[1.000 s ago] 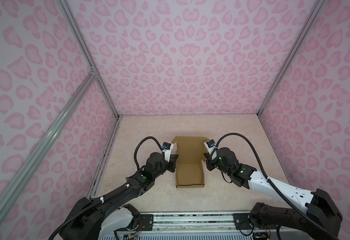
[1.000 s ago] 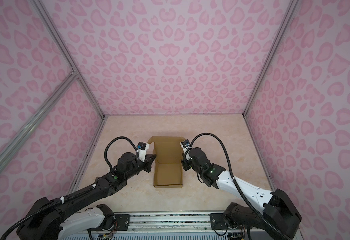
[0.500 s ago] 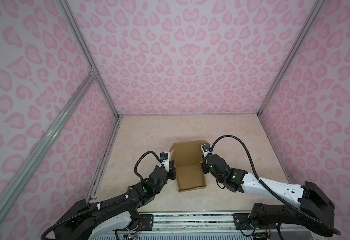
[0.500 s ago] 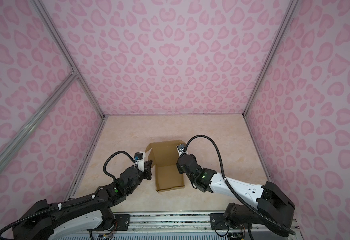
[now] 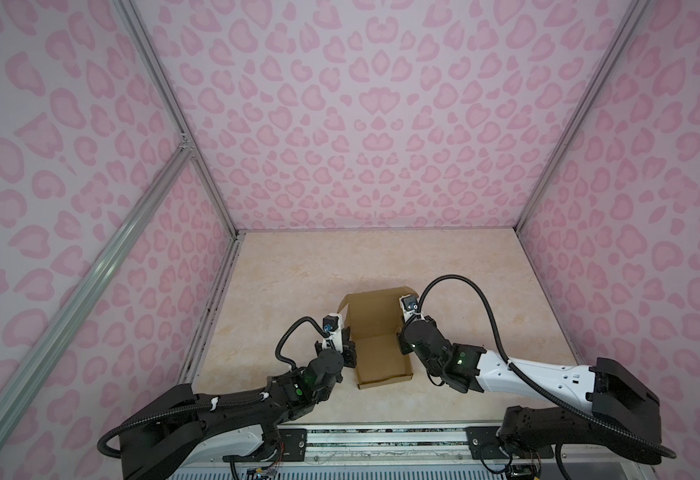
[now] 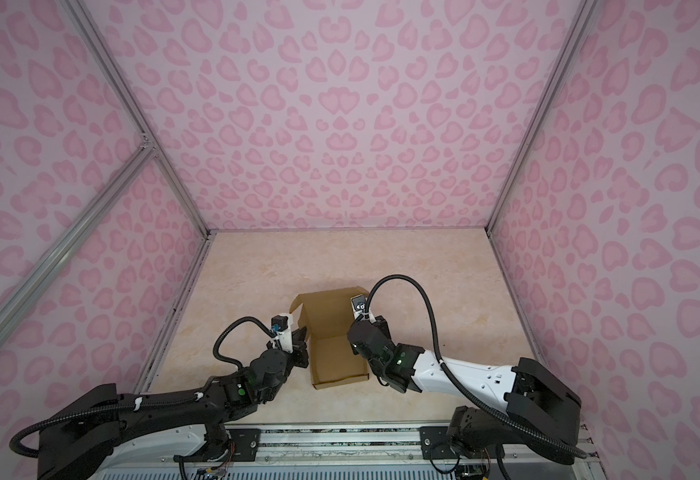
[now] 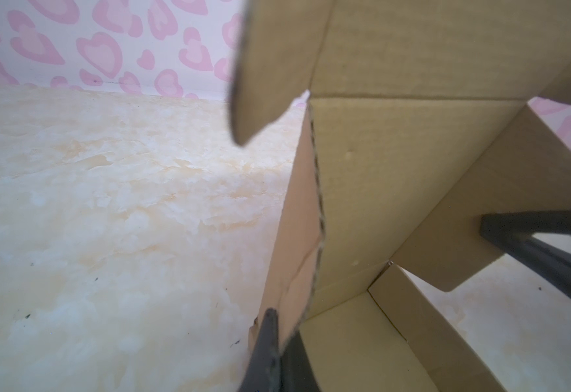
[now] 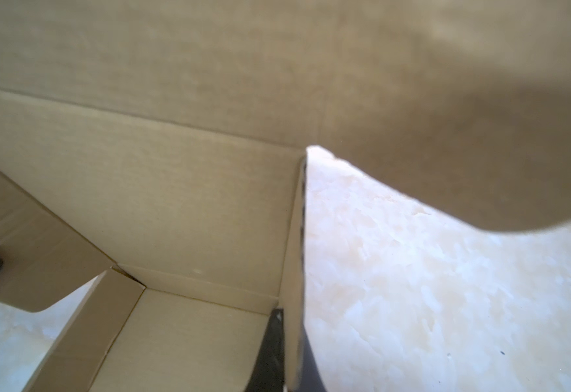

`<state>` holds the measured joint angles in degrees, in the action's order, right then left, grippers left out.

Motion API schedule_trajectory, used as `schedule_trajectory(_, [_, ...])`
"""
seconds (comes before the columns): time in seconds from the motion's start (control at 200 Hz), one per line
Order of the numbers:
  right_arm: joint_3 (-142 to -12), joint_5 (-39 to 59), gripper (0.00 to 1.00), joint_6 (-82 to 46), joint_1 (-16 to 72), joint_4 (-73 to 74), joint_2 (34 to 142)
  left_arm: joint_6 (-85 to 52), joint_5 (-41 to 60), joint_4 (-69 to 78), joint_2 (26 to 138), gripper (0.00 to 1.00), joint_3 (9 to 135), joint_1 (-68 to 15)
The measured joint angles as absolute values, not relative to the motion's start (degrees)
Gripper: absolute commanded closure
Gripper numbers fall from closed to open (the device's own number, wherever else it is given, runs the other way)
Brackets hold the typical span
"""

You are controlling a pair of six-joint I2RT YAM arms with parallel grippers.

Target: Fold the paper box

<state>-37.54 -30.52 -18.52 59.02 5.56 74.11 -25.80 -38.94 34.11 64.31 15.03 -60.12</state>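
Top views: plain brown kraft cardboard paper box [image 5: 382,353] lower centre, half-formed. Left gripper [image 7: 279,353], right gripper [image 8: 285,353] each pinching a side wall. Advised: hold walls upright, lower lid evenly.

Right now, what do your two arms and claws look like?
Left arm is mostly black with white cable ties; right arm has a white forearm shell between black joints. Both carry looping black corrugated cables, green indicator lights and slim black claw fingers.
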Motion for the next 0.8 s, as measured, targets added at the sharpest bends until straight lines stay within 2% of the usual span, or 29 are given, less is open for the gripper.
schedule_trajectory(0.42, [-33.01,-36.03,1.0,-21.47,63.16,10.63,73.36,-31.94,-49.54,35.27,67.55,0.96,15.09,-67.13])
schedule_trajectory(0.8, [-28.4,-40.93,1.0,-24.4,67.72,15.57,73.38,-38.28,-60.1,38.39,75.66,0.96,16.25,-73.84])
